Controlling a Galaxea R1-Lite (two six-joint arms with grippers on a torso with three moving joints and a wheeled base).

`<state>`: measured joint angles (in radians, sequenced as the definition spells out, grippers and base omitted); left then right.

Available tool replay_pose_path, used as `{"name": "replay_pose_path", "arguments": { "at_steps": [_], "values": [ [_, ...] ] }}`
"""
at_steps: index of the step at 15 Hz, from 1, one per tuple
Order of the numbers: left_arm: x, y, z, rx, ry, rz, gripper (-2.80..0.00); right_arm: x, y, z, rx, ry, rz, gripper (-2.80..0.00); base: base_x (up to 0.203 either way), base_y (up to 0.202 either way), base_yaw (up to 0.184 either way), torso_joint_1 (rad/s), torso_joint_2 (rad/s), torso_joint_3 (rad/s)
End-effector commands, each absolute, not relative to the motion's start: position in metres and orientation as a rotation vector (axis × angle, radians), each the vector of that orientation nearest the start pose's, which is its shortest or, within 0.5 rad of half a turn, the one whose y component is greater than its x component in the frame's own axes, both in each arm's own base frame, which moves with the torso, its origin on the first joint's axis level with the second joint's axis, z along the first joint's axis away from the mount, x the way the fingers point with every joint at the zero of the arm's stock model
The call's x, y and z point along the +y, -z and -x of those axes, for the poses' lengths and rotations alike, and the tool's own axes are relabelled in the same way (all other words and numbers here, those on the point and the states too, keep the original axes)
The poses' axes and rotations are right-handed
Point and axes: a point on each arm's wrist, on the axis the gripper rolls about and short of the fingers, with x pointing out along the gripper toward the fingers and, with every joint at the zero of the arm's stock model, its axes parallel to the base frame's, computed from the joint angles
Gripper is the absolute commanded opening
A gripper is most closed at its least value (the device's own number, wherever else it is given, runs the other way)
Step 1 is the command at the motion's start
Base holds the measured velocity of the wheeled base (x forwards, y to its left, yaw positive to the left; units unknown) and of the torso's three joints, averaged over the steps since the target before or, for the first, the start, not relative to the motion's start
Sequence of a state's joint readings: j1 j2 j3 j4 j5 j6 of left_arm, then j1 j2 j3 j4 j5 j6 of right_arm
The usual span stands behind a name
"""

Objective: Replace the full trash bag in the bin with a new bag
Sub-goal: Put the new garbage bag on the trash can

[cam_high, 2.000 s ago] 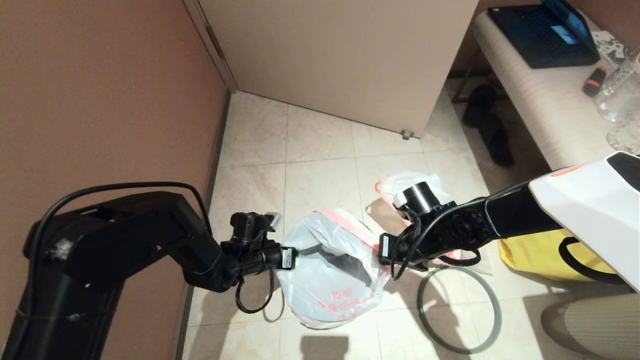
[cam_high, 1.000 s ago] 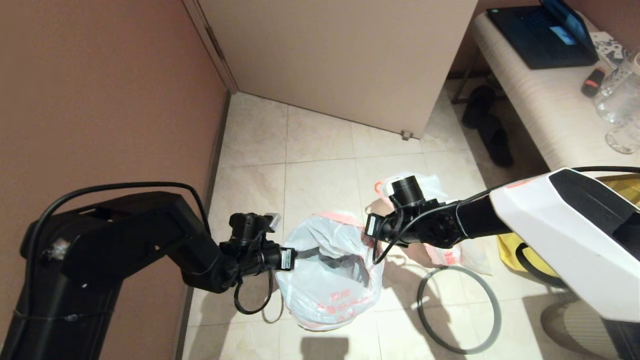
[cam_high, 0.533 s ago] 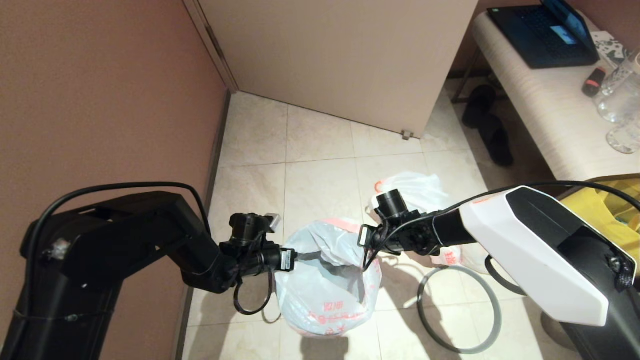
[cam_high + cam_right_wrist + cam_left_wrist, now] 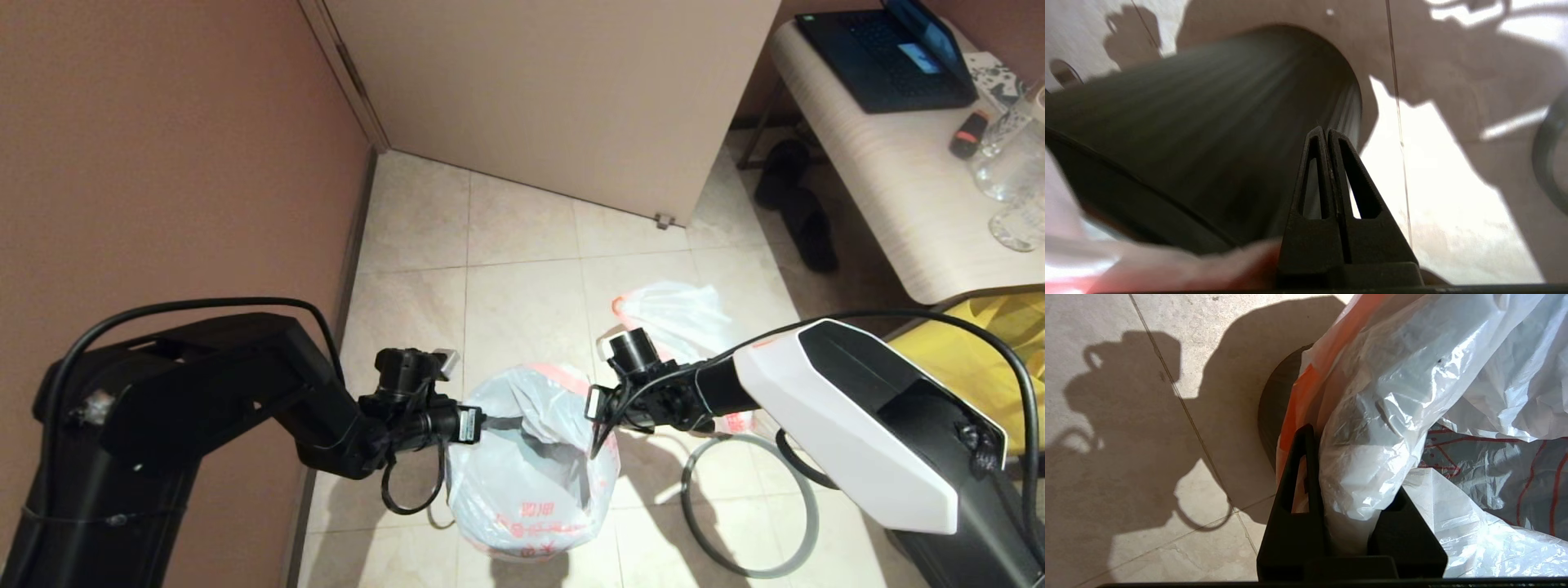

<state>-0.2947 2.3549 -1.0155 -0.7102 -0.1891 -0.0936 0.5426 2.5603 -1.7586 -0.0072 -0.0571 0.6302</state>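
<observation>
Below, the new bag drapes over the bin on the floor tiles; the left gripper pinches a bunched fold of its rim, while the right gripper, fingers pressed together, points down at the bin's opposite edge, and the full trash bag lies just behind, beside the grey hoop

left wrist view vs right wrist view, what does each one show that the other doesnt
Only the left wrist view shows the left gripper with its jaws shut on a bunched fold of the thin translucent white plastic bag with red line drawing. Only the right wrist view shows the right gripper, jaws shut and empty, beside the bin's outer wall, and part of the loose grey hoop. Both show the round black plastic bin and beige tiled floor.
</observation>
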Motion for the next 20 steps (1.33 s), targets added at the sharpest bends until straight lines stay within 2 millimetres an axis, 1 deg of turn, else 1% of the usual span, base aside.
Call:
{"name": "replay_pose_path", "arguments": {
  "at_steps": [1,2,3,4,6,7,8,10,12,14,18,20],
  "values": [
    [-0.122,0.000,-0.390,0.649,0.437,0.058,-2.80,0.247,-0.073,-0.417,0.806,-0.223,-0.387,-2.80,0.000,0.000,0.000,0.000,0.00,0.000],
    [-0.122,0.000,-0.390,0.648,0.437,0.058,-2.80,0.244,-0.094,-0.410,0.791,-0.239,-0.396,-2.80,0.000,0.000,0.000,0.000,0.00,0.000],
    [-0.122,0.000,-0.390,0.648,0.436,0.058,-2.80,0.241,-0.111,-0.401,0.796,-0.253,-0.398,-2.80,0.000,0.000,0.000,0.000,0.00,0.000],
    [-0.121,0.000,-0.390,0.648,0.434,0.058,-2.80,0.236,-0.120,-0.393,0.833,-0.251,-0.388,-2.80,0.000,0.000,0.000,0.000,0.00,0.000],
    [-0.121,0.000,-0.390,0.648,0.434,0.057,-2.80,0.225,-0.123,-0.389,0.898,-0.235,-0.381,-2.80,0.000,0.000,0.000,0.000,0.00,0.000],
    [-0.122,0.000,-0.390,0.648,0.436,0.057,-2.80,0.221,-0.123,-0.388,0.935,-0.236,-0.381,-2.80,0.000,0.000,0.000,0.000,0.00,0.000],
    [-0.122,0.000,-0.390,0.649,0.436,0.057,-2.80,0.221,-0.123,-0.387,0.958,-0.253,-0.380,-2.80,0.000,0.000,0.000,0.000,0.00,0.000],
    [-0.122,0.001,-0.390,0.650,0.435,0.058,-2.80,0.232,-0.127,-0.379,0.973,-0.309,-0.357,-2.80,0.000,0.000,0.000,0.000,0.00,0.000],
    [-0.122,0.001,-0.390,0.652,0.438,0.060,-2.80,0.241,-0.128,-0.379,0.963,-0.361,-0.360,-2.80,0.000,0.000,0.000,0.000,0.00,0.000],
    [-0.123,0.001,-0.389,0.653,0.441,0.060,-2.80,0.249,-0.124,-0.386,0.943,-0.423,-0.352,-2.80,0.000,0.000,0.000,0.000,0.00,0.000],
    [-0.123,0.001,-0.390,0.653,0.444,0.060,-2.80,0.262,-0.102,-0.408,0.901,-0.446,-0.351,-2.80,0.000,0.000,0.000,0.000,0.00,0.000],
    [-0.123,0.002,-0.390,0.655,0.443,0.059,-2.80,0.268,-0.095,-0.421,0.870,-0.456,-0.356,-2.80,0.000,0.000,0.000,0.000,0.00,0.000]
  ]
}}
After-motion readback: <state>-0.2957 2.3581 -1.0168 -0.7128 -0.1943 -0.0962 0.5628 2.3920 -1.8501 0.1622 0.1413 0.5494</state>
